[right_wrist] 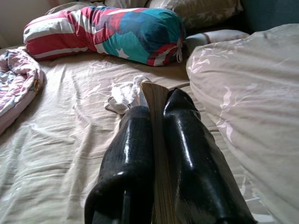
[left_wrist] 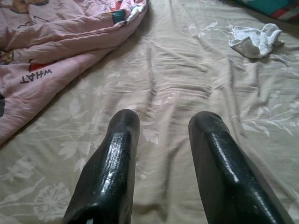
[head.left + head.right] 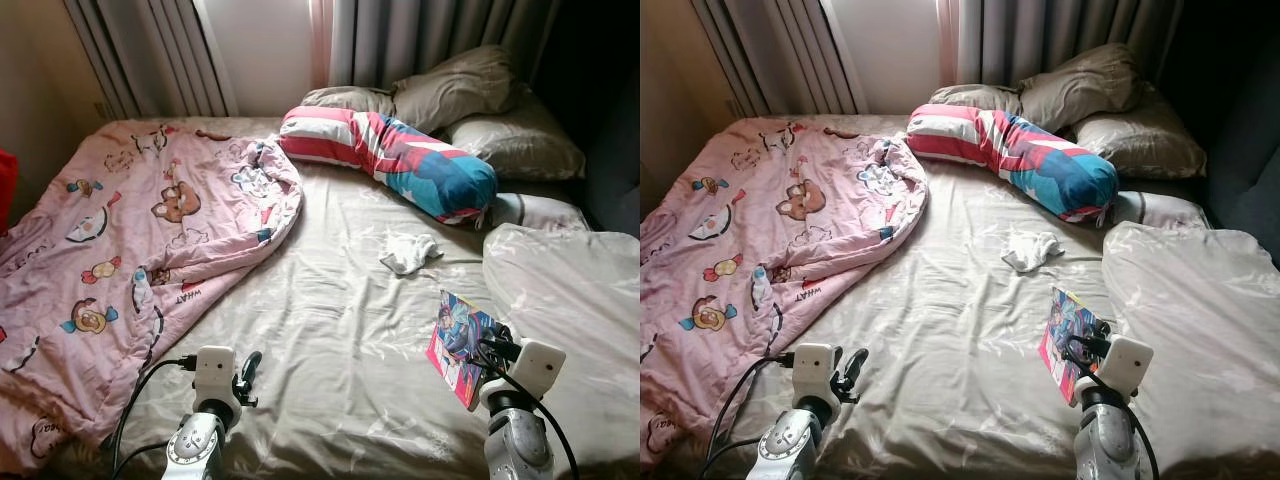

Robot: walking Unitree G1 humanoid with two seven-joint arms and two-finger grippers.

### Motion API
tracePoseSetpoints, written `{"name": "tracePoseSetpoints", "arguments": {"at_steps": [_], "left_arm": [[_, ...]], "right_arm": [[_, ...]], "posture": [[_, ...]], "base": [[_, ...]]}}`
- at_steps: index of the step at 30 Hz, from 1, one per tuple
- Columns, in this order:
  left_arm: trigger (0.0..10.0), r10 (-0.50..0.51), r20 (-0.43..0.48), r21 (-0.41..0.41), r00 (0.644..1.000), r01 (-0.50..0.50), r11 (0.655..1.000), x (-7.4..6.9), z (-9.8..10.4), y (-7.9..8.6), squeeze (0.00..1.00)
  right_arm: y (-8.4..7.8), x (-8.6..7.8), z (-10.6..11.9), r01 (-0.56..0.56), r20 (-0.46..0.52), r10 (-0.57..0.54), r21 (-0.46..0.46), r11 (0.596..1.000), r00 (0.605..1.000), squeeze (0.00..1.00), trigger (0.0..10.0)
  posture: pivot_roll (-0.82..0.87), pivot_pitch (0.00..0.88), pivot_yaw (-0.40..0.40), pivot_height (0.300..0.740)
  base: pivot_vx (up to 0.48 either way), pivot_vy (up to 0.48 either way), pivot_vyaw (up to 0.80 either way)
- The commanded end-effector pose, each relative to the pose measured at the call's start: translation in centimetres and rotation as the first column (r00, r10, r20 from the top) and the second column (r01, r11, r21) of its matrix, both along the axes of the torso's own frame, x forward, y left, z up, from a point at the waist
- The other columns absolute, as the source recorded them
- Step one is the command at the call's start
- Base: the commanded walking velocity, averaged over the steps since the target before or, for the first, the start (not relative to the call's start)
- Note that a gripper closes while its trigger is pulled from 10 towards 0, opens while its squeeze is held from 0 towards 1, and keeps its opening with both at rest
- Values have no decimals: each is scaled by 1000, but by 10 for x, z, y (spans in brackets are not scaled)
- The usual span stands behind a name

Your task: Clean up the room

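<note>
On the pink cartoon quilt point(image 3: 120, 250) the word "WHAT" is printed, while the right gripper point(image 1: 159, 121) clamps a thin colourful comic book point(image 3: 462, 345) by its edge above the beige bed sheet point(image 3: 340, 300), and the left gripper point(image 2: 163, 126) hovers spread apart, holding nothing.

Daylight from window point(image 3: 262, 45) beyond bed's point(image 3: 330, 300) head edge, between curtains point(image 3: 150, 50); sheet evenly lit, pale. Far right corner dim, pillows point(image 3: 500, 110) half shadowed. Soft shadows in sheet wrinkles. Glossy highlights on black fingers point(image 2: 117, 163). Eye views sharp, no blur.
</note>
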State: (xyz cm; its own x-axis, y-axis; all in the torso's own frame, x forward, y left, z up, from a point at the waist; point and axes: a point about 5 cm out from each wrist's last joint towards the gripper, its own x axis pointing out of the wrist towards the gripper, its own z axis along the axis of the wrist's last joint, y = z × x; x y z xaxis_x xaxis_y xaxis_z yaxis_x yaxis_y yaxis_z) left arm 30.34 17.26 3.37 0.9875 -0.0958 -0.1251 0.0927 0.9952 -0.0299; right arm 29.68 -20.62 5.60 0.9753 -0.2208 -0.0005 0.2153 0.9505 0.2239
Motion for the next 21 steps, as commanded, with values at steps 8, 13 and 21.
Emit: {"name": "tracePoseSetpoints", "arguments": {"at_steps": [8,13,21], "left_arm": [[10000,8,-6,-5,1000,-8,1000,-2,-1,3,0],[10000,7,-4,-5,1000,-7,1000,-2,-1,3,0],[10000,7,-4,-5,1000,-7,1000,-2,-1,3,0]], "right_arm": [[-1,2,5,-2,24,2,-5,1000,1000,0,10000],[0,1,5,-1,27,1,-6,1000,1000,0,10000],[0,2,5,-4,31,4,-6,1000,1000,0,10000]], "posture": [[-70,162,9,740],[-67,163,9,740],[-68,163,9,740]], "base": [[60,0,-428],[244,0,0],[266,0,0]]}}
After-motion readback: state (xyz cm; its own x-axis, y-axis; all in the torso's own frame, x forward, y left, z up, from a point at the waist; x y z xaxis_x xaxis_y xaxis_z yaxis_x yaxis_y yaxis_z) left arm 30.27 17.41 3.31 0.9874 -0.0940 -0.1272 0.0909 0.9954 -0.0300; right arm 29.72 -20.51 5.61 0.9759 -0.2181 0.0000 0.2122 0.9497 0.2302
